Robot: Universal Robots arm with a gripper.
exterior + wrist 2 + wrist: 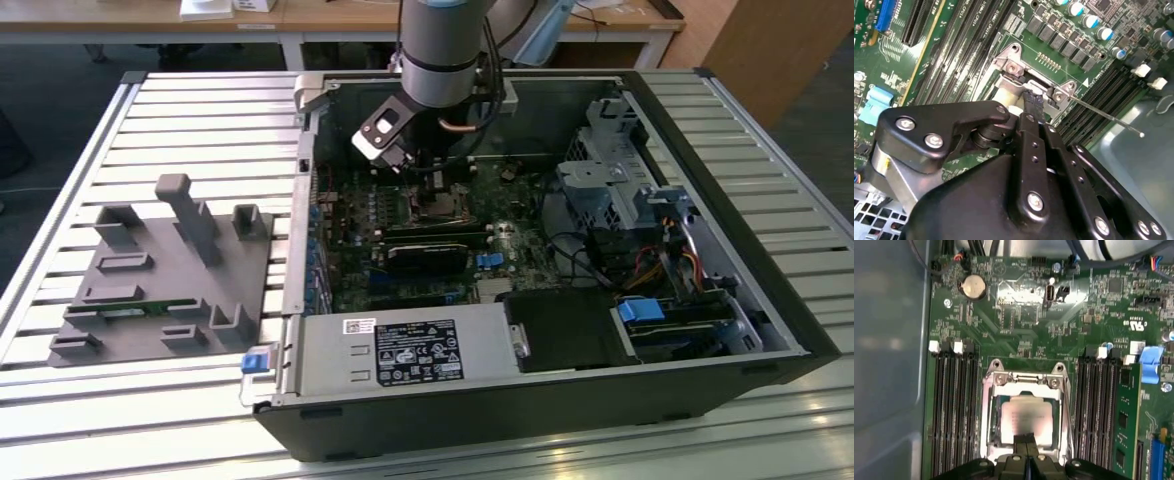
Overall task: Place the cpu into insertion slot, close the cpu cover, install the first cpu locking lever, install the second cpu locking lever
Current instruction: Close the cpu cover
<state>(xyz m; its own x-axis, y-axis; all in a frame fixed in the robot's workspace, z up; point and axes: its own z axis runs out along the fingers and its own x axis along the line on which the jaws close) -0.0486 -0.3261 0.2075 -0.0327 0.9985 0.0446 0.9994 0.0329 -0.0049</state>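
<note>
Gripper [1026, 438] fingers pinched together, empty, tips at cpu cover [1024, 382] edge; cover down over cpu [1026, 412]; locking lever [1109, 118] swung out.

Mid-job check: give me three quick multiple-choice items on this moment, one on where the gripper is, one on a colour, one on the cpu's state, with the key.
1. Where is the gripper?
A. At the cpu on the motherboard.
B. Over the parts fixture.
C. Raised clear outside the computer case.

2. What colour is the parts fixture on the exterior view's left of the computer case?
A. Red.
B. Grey.
C. Yellow.

3. How does the cpu lie?
A. Held in the air by the gripper.
B. On the parts fixture.
C. Seated on the motherboard, framed by the cpu cover.

Key:
1 A, the gripper sits at the cpu's edge in the first wrist view.
2 B, the exterior view shows it plain grey.
3 C, its silver top shows through the cpu cover's window in the first wrist view.
</note>
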